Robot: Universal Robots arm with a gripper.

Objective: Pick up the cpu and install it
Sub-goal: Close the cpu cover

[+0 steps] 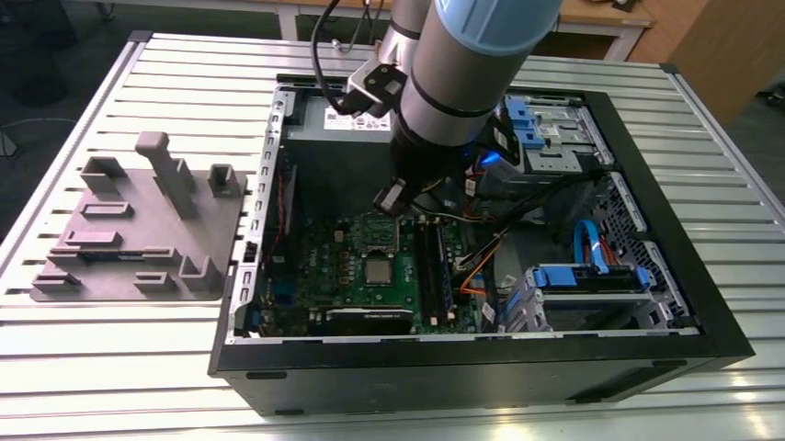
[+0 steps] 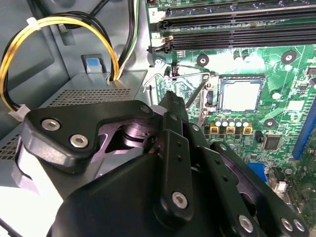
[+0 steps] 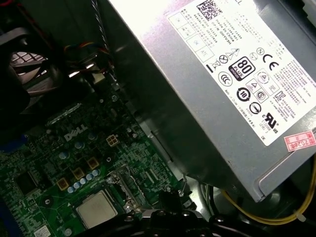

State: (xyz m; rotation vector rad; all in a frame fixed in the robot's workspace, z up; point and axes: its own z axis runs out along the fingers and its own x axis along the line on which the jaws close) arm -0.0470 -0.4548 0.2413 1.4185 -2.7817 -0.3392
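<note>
Gripper (image 2: 170, 106): hanging over the motherboard (image 1: 368, 276), jaws shut on nothing.
Cpu (image 2: 240, 95): seated flat in its socket, silver top showing, nothing touching it.

Silver-grey arm (image 1: 460, 73) with a light-blue joint cap; black claw (image 2: 170, 106) linkage studded with silver screws.

The arm (image 1: 472, 64) enters from the top of the exterior view, a thick grey and pale-blue tube slanting down toward the frame's centre. Its dark wrist (image 1: 424, 170) hangs just above the middle of the picture, with a small boxy camera mount on the side toward the exterior view's left. In the second wrist view the black gripper (image 2: 170, 101) fills the lower half of the frame, its bolted links converging toward the centre into a narrow tip.
</note>
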